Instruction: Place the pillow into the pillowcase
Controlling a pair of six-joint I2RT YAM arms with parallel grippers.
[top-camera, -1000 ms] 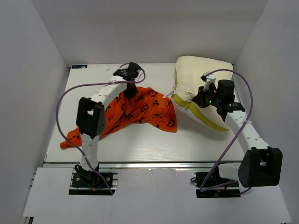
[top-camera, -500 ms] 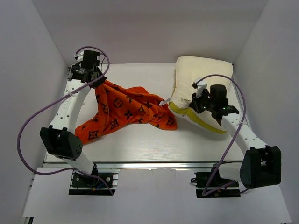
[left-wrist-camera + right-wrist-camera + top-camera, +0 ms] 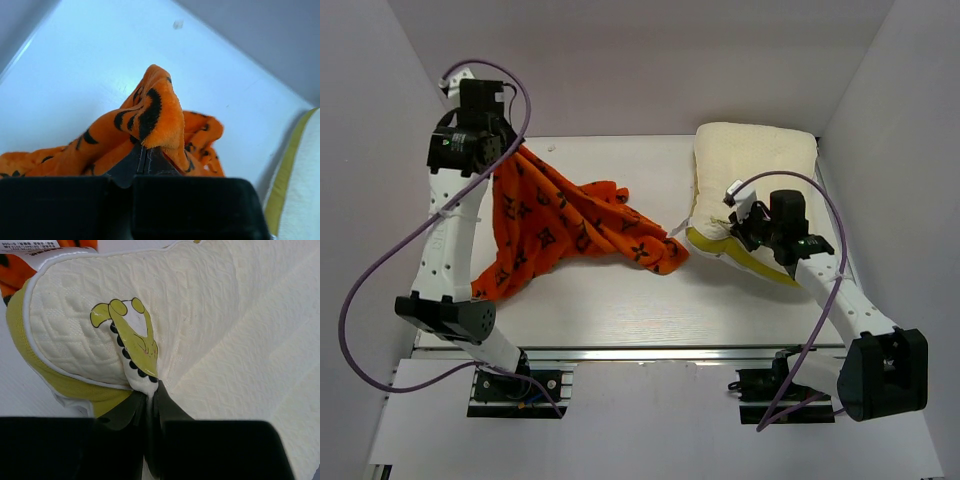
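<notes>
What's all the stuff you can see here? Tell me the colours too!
Pillowcase: one, orange with black shapes, spread over the left half of the table, one end lifted at the back left.
Pillow: one, cream with a yellow side, back right of the table.
Table: one, white, under everything.
Walls: three, white, at the left, back and right.
Cables: two, purple, one looping along each arm.
Arms: two, white and black, rising from the near edge.
Left claw: one, black, shut on the pillowcase.
Right claw: one, black, shut on the pillow's edge.
</notes>
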